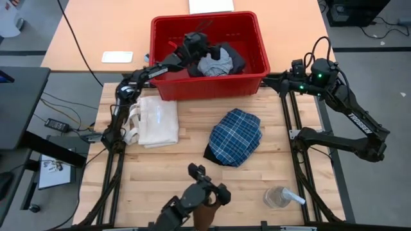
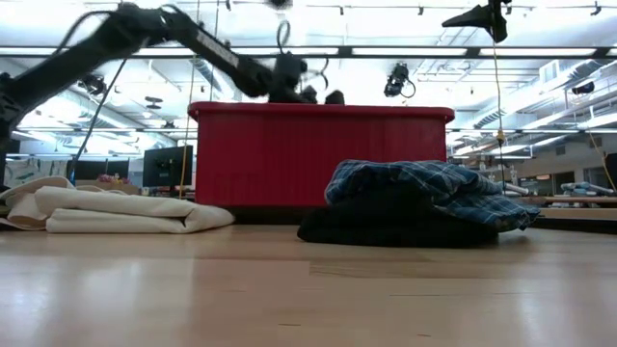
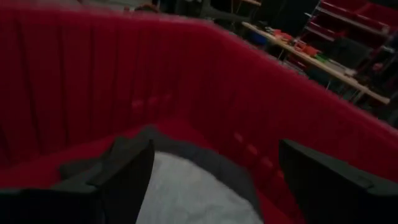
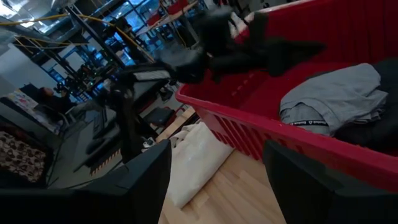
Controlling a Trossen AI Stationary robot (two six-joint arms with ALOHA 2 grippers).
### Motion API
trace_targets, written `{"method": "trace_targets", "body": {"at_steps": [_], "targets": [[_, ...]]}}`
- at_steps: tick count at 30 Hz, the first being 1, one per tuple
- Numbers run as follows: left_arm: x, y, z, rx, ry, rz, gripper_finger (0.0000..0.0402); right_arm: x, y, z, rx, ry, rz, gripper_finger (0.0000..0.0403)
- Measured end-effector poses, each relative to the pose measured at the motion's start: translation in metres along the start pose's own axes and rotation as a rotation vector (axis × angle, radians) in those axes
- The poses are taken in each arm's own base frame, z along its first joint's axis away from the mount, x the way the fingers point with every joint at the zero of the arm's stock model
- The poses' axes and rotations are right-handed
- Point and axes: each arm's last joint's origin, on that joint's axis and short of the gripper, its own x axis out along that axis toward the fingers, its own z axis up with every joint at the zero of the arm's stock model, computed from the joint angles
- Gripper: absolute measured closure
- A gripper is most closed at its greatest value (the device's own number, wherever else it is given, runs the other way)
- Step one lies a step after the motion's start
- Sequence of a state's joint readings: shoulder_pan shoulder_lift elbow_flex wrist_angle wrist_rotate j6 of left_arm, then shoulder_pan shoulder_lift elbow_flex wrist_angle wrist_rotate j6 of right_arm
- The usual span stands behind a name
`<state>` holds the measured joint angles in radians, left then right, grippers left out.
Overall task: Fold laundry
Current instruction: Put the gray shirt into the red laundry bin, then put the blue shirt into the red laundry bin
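A red bin [image 1: 212, 86] stands at the table's far side. Inside it a grey garment [image 1: 215, 64] rests on a dark one [image 1: 236, 58]. My left gripper [image 1: 203, 51] is open and hangs over the bin's middle. The grey garment [image 3: 186, 196] shows between and beyond its fingers, apart from them. On the table's middle lies a blue-and-white plaid garment [image 1: 236, 136]; it sits on a black garment [image 2: 386, 226]. My right gripper [image 4: 217, 180] is open and waits in the air off the bin's right end [image 1: 277, 79], with nothing between its fingers.
A folded cream cloth [image 1: 157, 120] lies on the table's left part, in front of the bin. A clear plastic thing [image 1: 279, 197] sits near the front right corner, and a dark jointed arm reaches in over the front edge. Bare wood lies between them.
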<state>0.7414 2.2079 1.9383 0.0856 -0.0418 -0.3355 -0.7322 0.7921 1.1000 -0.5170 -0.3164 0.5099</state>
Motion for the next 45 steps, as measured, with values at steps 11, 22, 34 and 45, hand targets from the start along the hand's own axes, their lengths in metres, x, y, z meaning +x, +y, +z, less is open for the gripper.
{"method": "trace_targets", "body": {"at_steps": [11,22,34,45], "targets": [[0.044,0.021,-0.105,0.082,0.276,0.058,0.0056,0.0,0.001,0.0,0.008,-0.002,0.011,0.0141],[0.04,0.017,-0.072,0.064,0.092,0.004,0.0056,-0.001,0.001,0.0,0.01,-0.004,0.011,0.0141],[-0.029,-0.064,0.027,0.561,-0.222,-0.05,0.0056,-0.001,-0.001,0.001,-0.014,-0.018,-0.013,0.0141],[-0.141,-0.126,0.047,0.364,0.257,-0.167,0.0117,-0.008,0.0,0.001,-0.046,-0.005,0.032,0.0141]]}}
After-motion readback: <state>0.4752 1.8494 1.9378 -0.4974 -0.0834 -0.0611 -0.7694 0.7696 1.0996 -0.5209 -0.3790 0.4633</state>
